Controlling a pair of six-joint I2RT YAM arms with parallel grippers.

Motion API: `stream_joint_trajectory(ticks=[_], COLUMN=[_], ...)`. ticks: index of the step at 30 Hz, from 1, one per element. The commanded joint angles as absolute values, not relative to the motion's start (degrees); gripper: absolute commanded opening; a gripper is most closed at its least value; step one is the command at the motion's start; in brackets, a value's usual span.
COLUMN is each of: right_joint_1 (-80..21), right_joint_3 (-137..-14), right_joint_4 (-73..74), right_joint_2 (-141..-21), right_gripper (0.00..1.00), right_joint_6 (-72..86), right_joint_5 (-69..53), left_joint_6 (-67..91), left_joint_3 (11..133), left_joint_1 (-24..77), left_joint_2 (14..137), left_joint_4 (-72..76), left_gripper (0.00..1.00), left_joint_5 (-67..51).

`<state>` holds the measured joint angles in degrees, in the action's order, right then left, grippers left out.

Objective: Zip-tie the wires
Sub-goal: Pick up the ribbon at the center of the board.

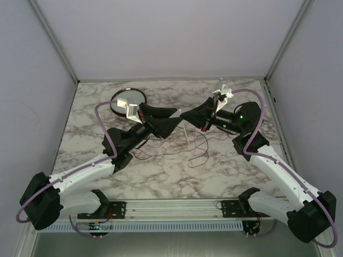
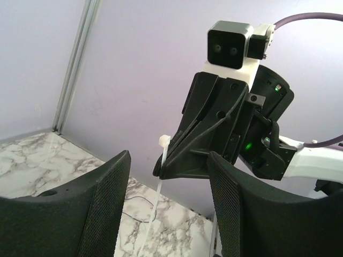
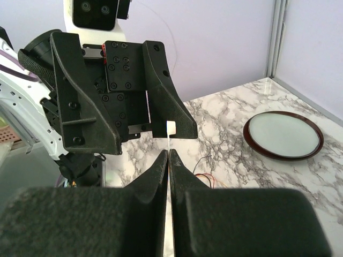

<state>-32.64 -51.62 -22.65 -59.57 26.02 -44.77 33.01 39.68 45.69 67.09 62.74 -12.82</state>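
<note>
Wires (image 1: 179,145): thin red and black strands, lying loose on the marble table (image 1: 161,179) near its middle, directly under the spot where the two arms meet. No pincer touches them.

Right pincer (image 3: 169,158): fingers pressed together, clamping a white zip tie (image 3: 171,129). The strap passes between the finger pads; its square head sticks out just past the tips. In the top view the strap hangs down from the closed tips toward the wires; whether its end reaches them cannot be told.

Left pincer (image 3: 153,134): spread wide, holding nothing. It is raised off the table and faces the right pincer tip to tip. From its own wrist camera its two fingers (image 2: 107,198) frame the zip tie and the right pincer's tips in the gap between them. The tie's head sits just beside the left pincer's far finger; contact cannot be told.

Dish (image 3: 283,134): round, dark rim, pale inside, at the far left of the table, well apart from the wires.
</note>
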Motion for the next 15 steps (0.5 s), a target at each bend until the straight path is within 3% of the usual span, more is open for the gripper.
stream_joint_trajectory(ticks=[1,6,15], right_joint_1=[-33.22,-33.39,-33.46], right_joint_3=[-52.76,-53.03,-52.87], right_joint_4=[-25.57,-25.59,-25.90], right_joint_2=[-60.01,-60.53,-60.42], right_gripper=[0.00,0.00,0.00], right_joint_6=[26.89,27.31,27.55], right_joint_5=[-47.15,-48.05,-48.05], left_joint_6=[32.33,32.76,33.84], left_joint_3=[42.24,42.92,43.35], left_joint_1=[45.35,45.35,45.35], left_joint_2=[66.88,68.63,70.66], left_joint_4=[65.05,67.23,68.78], left_gripper=[0.59,0.52,0.21], left_joint_5=[-13.62,-13.63,-14.04])
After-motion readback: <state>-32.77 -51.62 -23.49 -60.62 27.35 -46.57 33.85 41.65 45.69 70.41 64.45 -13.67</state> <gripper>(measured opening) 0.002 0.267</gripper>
